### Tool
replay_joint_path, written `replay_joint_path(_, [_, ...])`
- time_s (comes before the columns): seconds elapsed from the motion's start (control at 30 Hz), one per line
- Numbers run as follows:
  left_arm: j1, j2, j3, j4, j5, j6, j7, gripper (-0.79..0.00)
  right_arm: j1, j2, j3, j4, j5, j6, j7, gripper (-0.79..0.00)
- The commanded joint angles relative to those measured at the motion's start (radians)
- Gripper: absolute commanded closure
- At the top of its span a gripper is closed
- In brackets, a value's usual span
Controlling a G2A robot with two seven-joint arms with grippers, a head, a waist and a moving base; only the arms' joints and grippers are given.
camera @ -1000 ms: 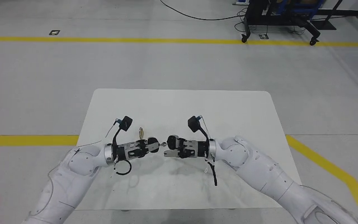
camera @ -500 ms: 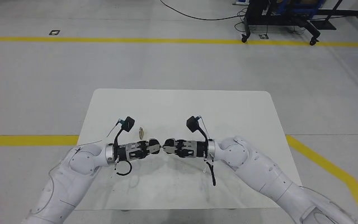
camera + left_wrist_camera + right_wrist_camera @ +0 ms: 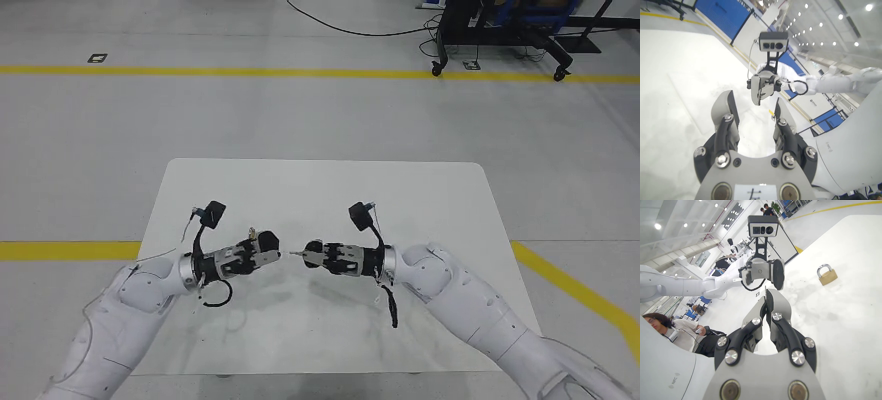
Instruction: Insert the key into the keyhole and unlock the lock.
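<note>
Lock: the small brass padlock with a silver shackle (image 3: 827, 275) lies flat on the white worktop (image 3: 400, 200), touched by neither gripper. The shackle looks seated, so I judge it not yet unlocked.

Left gripper (image 3: 267, 251): fingers (image 3: 725, 108) spread wide, nothing between them. It is held well above the worktop. In the top view the lock shows beside it, back from its fingertips, toward the far edge of the worktop.

Right gripper (image 3: 766, 295): fingers (image 3: 780, 308) pressed together, pinching a thin silver key (image 3: 765, 290) whose blade pokes out past the tips. The blade points at the left gripper, along the line between the two wrists, with a small gap between them.

Relation that matters: the lock lies off the blade's line, on the far side, and nearer the left arm than the right. The keyhole cannot be seen. It is probably in the end of the body opposite the shackle, but the lock is too small to confirm this.

Judgement: the left fingers must first take the body and turn that end toward the blade. The insertion has not yet begun.
</note>
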Motion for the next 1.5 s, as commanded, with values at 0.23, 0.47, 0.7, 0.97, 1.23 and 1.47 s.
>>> replay_joint_path(0.23, [0.146, -0.015, -0.166, -0.140, 0.627, 0.260, 0.544, -0.785, -0.112, 0.038, 0.157, -0.021, -0.036, -0.109, -0.119, 0.000])
replay_joint_path(0.47, [0.195, -0.041, -0.086, -0.240, 0.987, 0.722, 0.649, -0.785, -0.133, 0.041, 0.180, -0.036, -0.052, -0.116, -0.143, 0.000])
replay_joint_path(0.7, [0.144, -0.069, 0.009, -0.229, 1.098, 0.943, 0.581, -0.376, -0.133, 0.041, 0.180, -0.036, -0.052, -0.116, -0.143, 0.000])
replay_joint_path(0.97, [0.121, -0.081, 0.030, -0.211, 1.127, 0.974, 0.503, -0.422, -0.133, 0.041, 0.180, -0.036, -0.052, -0.116, -0.143, 0.000])
replay_joint_path(1.23, [0.099, -0.093, 0.055, -0.195, 1.172, 0.989, 0.455, -0.483, -0.133, 0.041, 0.180, -0.036, -0.052, -0.116, -0.143, 0.000])
replay_joint_path(1.47, [0.087, -0.104, 0.064, -0.182, 1.182, 0.989, 0.440, -0.348, -0.133, 0.041, 0.180, -0.036, -0.052, -0.116, -0.143, 0.000])
